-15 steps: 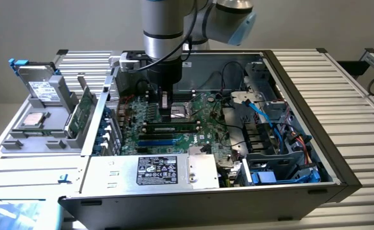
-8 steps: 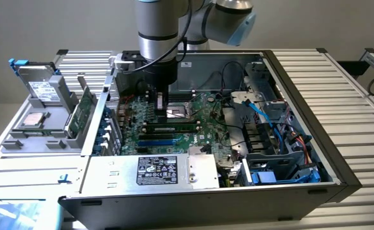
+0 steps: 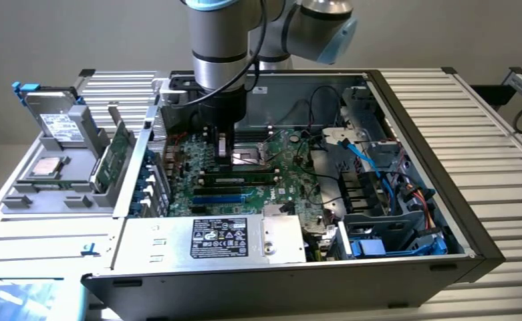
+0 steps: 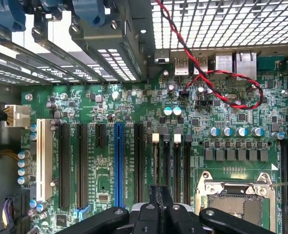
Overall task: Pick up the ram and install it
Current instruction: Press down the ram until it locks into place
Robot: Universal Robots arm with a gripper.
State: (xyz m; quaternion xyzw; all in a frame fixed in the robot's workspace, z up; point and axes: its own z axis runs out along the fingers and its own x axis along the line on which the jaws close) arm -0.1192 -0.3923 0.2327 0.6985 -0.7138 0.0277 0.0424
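Observation:
The ram (image 3: 236, 179), a thin green stick with a row of dark chips, stands in a memory slot on the motherboard (image 3: 279, 194), just nearer than the CPU socket (image 3: 247, 158). My gripper (image 3: 223, 148) reaches straight down into the open computer case, its tip close above the board beside the socket and slightly beyond the ram. In the wrist view the gripper (image 4: 161, 192) is shut with nothing visible between its black fingers. It hangs over the row of memory slots (image 4: 177, 165). I cannot make out the ram among those slots in the wrist view.
A blue expansion slot (image 4: 118, 165) and black slots lie beside the memory slots. A red-and-black twisted wire (image 4: 202, 73) loops over the board. The power supply (image 3: 216, 237) fills the near side. Blue cables (image 3: 367, 167) run on the exterior view's right. A grey tray (image 3: 29, 200) holds a broader green card (image 3: 109, 160).

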